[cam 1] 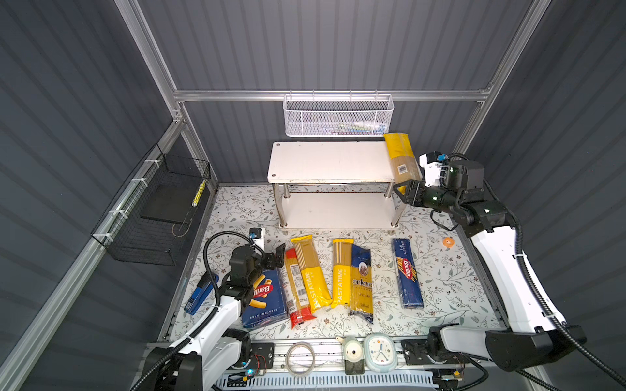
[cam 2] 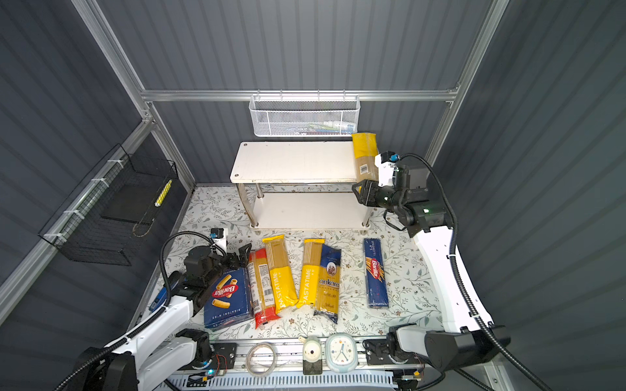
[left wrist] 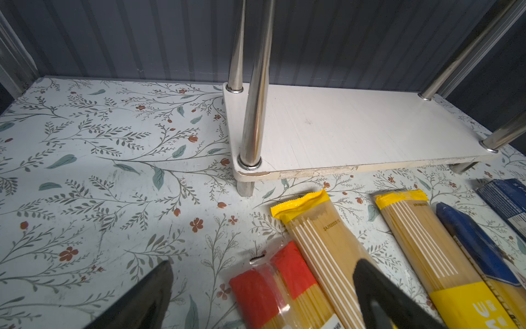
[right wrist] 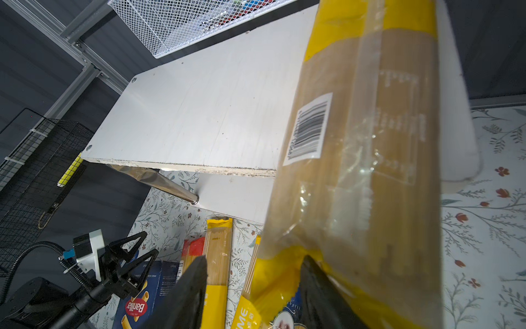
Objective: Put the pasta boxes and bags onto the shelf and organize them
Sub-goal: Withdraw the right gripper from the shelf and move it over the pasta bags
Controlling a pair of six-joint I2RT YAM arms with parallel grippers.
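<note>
Barcode bag (cam 1: 401, 159) on shelf (cam 1: 321, 162) top, long axis front-to-back — right jaws' grip unclear, left jaws wide

We see glossy white shells on the left arm (cam 1: 216, 315) and right arm (cam 1: 501, 270), black joint housings, ribbed black cable conduits (cam 1: 533, 281), white zip ties, small green lights, and black triangular fingers on the left gripper (cam 1: 280, 252) and right gripper (cam 1: 398, 193).
</note>
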